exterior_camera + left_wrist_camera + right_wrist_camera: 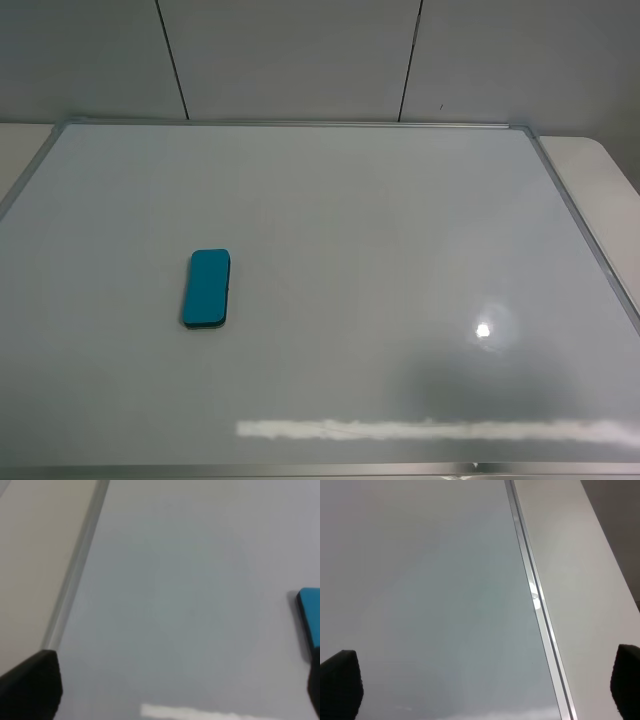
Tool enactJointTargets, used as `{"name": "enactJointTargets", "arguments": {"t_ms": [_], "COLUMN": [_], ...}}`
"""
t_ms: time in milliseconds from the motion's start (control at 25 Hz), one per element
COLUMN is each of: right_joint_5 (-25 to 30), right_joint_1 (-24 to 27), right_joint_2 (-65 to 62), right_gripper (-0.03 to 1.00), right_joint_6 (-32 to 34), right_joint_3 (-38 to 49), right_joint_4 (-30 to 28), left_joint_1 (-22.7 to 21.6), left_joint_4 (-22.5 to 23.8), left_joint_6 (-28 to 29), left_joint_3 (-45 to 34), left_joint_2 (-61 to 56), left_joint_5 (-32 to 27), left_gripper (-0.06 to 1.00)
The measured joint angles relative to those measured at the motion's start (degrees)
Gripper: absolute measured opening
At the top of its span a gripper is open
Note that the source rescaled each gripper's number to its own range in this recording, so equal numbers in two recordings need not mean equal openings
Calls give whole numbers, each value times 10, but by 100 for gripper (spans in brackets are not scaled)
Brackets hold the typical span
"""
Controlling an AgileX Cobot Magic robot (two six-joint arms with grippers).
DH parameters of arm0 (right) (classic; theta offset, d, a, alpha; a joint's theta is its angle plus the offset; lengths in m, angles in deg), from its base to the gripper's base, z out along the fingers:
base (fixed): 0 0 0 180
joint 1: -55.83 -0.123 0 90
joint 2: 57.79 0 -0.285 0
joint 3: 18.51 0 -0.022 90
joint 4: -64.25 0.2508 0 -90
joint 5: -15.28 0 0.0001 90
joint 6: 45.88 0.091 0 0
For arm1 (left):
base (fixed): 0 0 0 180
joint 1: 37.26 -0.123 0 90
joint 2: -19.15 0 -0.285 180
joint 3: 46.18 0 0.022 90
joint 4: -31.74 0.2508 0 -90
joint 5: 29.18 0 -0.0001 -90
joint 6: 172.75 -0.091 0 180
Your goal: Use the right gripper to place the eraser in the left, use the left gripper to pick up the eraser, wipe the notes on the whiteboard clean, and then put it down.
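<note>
In the left wrist view the eraser is cut off by the picture's edge beside one finger of the left gripper. Both grippers' fingers show only as tips at the corners, right gripper included.
</note>
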Motion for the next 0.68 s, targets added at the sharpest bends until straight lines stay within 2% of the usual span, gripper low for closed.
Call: {"name": "enactJointTargets", "arguments": {"t_ms": [680], "right_joint_5": [0], "right_joint_1": [0], "right_joint_2": [0], "right_gripper": [100], "right_joint_6": [0], "right_joint_3": [0], "right_joint_4": [0], "left_joint_1": [0], "left_joint_4": [1], "left_joint_6": [1], "left_joint_3": [0], "left_joint_2": [0], "left_joint_5": [0], "left_gripper": [100]}}
